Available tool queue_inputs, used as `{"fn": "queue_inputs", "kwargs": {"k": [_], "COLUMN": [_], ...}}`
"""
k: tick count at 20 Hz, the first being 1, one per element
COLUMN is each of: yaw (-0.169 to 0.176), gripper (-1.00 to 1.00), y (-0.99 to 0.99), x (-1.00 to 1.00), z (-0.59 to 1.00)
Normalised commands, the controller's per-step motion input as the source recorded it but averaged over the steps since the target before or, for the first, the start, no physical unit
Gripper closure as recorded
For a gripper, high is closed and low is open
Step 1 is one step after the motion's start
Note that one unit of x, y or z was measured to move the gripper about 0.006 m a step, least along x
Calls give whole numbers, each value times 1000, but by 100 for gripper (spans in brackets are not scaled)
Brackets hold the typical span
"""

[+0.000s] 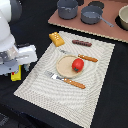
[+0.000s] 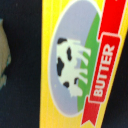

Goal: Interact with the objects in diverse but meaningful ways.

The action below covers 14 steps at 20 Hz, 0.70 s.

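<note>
Butter packet, flat and yellow, fills my wrist view with its cow and red banner; in the exterior view it lies at mid-left, under the gripper, whose jaws I cannot tell apart or together. On the striped placemat I see the bread block upper left, the tomato on the round wooden plate at centre, and the sausage above it.

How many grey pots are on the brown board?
2: one round grey pot toward the exterior view's left, one grey long-handled pot right of it. The brown board runs off frame, so more may be hidden.
</note>
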Motion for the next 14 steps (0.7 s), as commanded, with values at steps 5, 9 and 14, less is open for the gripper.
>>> {"fn": "queue_inputs", "kwargs": {"k": [5,9,14], "yaw": [0,0,0], "gripper": [100,100,100], "y": [-243,-217,-194], "x": [0,0,0], "z": [-253,-234,-113]}}
